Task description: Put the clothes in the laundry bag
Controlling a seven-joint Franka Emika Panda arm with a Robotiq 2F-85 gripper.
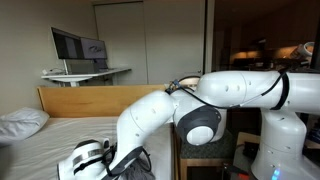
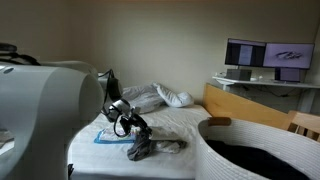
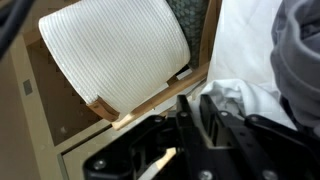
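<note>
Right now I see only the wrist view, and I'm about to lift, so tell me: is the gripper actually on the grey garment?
Observer: In an exterior view the gripper is at the white cloth beside the dark grey garment, which lies crumpled on the bedsheet. The jaws have nearly closed.
Operator: Anything else on the bed?
Observer: A white pillow lies near the wooden headboard.
Operator: Is the bag ready?
Observer: The laundry bag stands beside the bed, mouth open, dark inside.
</note>
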